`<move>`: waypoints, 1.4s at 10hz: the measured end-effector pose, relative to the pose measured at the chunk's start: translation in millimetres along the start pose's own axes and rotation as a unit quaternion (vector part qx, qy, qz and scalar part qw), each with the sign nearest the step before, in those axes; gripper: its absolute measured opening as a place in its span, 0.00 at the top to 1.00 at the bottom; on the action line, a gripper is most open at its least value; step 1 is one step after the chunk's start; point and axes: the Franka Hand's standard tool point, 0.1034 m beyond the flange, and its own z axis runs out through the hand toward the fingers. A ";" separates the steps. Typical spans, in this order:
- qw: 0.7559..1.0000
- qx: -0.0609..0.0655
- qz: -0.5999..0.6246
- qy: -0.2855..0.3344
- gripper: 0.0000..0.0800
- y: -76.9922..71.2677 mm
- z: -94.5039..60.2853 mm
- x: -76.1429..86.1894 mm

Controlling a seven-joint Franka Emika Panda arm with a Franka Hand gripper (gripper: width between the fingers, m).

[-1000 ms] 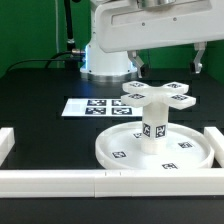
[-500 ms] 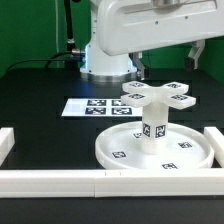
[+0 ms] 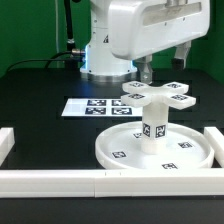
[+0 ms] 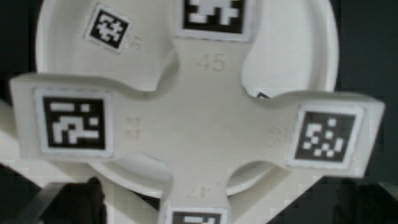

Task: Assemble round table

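The large rimmed round disc [image 3: 120, 150] lies flat on the black table. The short thick post [image 3: 153, 128] stands upright on its middle. The cross-shaped four-arm piece [image 3: 157, 95] sits on top of the post. My gripper [image 3: 166, 64] hangs just above the cross piece, open and empty, with one finger [image 3: 146, 70] on each side. The wrist view looks straight down on the cross piece [image 4: 187, 105] with the disc [image 4: 151, 25] under it. My fingertips do not show clearly there.
The marker board [image 3: 95, 106] lies flat behind the disc, toward the exterior view's left. White border rails run along the front [image 3: 60, 182] and both sides [image 3: 8, 145] [image 3: 215, 138]. The arm's base [image 3: 105, 62] stands at the back.
The arm's hand has turned in place over the cross piece, and the fingers show closer in toward it. The disc, post and cross piece have not moved.
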 end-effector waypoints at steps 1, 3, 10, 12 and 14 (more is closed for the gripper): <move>0.999 -0.005 -0.049 -0.002 0.19 2.2 -0.6 -1.3; 0.995 -0.005 -0.104 -0.003 0.19 5.0 -0.8 -4.2; 0.975 -0.017 -0.223 -0.010 0.19 3.7 19.9 -5.3; 0.974 -0.013 -0.224 -0.012 0.19 3.2 25.7 -7.2; 0.975 -0.012 -0.221 -0.013 0.19 3.0 27.6 -7.7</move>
